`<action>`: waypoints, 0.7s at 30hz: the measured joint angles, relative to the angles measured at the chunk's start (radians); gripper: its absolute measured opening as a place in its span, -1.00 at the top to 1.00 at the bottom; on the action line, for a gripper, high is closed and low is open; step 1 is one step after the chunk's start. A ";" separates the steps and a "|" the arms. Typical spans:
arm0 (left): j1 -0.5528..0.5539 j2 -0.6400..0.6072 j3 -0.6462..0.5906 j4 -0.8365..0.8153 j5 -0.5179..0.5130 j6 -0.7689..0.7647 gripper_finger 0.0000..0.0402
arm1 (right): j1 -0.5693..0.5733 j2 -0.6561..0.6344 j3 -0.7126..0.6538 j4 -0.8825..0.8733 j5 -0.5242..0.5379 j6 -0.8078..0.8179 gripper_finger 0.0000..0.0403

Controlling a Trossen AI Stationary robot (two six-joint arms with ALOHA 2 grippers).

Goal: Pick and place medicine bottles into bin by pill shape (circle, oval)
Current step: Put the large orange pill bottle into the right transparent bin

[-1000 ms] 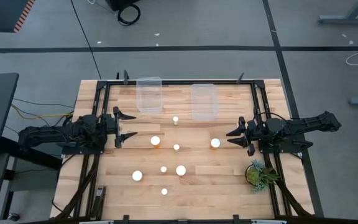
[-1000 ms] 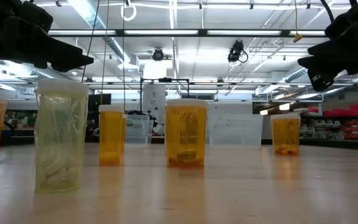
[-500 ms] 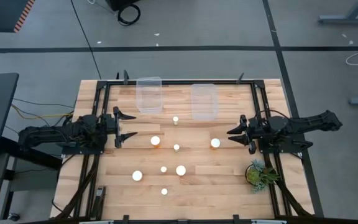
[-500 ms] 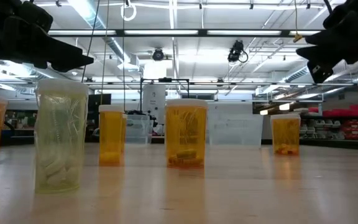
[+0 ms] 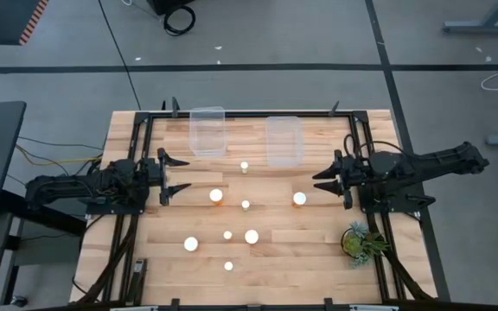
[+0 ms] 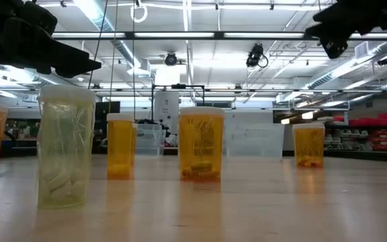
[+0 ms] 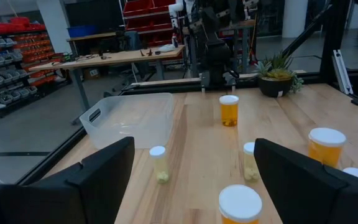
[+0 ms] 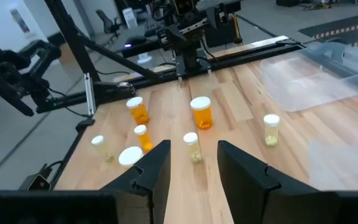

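Observation:
Several small pill bottles with white caps stand upright on their bases on the wooden table (image 5: 154, 259). One (image 5: 299, 198) is nearest my right gripper and one (image 5: 216, 195) is nearest my left. In the low view they show as amber bottles (image 6: 201, 144) and one pale bottle (image 6: 64, 154). My left gripper (image 5: 176, 174) is open and empty at the table's left side. My right gripper (image 5: 320, 183) is open and empty, raised above the table, just right of the nearest bottle. It also shows in the right wrist view (image 8: 194, 169).
Two clear plastic bins (image 5: 207, 131) (image 5: 284, 140) stand at the table's far edge. A small green potted plant (image 5: 361, 240) sits at the near right, close to my right arm. A black metal frame (image 5: 258, 112) runs round the table.
My right gripper has risen and moved a little toward the table's far edge and toward the left, staying empty. No bottle has moved.

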 joint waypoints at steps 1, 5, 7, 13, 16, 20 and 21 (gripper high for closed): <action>0.000 0.000 0.000 0.000 0.000 0.000 -0.70 | 0.000 0.024 0.034 -0.023 0.000 -0.008 0.31; 0.000 0.000 0.000 0.000 0.000 0.000 -0.70 | 0.000 0.107 0.158 -0.115 0.012 -0.025 0.31; 0.000 0.000 0.000 0.000 0.000 0.000 -0.70 | 0.000 0.144 0.215 -0.162 0.025 -0.026 0.31; 0.000 0.000 0.000 0.000 0.000 0.000 -0.70 | 0.000 0.240 0.349 -0.252 0.013 -0.024 0.31; 0.000 0.000 0.000 0.000 0.000 0.000 -0.70 | 0.000 0.283 0.412 -0.300 -0.001 -0.021 0.31; 0.000 0.000 0.000 0.000 0.000 0.000 -0.70 | 0.000 0.336 0.492 -0.379 -0.003 -0.021 0.31; 0.000 0.000 0.000 0.000 0.000 0.000 -0.70 | 0.000 0.349 0.510 -0.393 -0.004 -0.021 0.31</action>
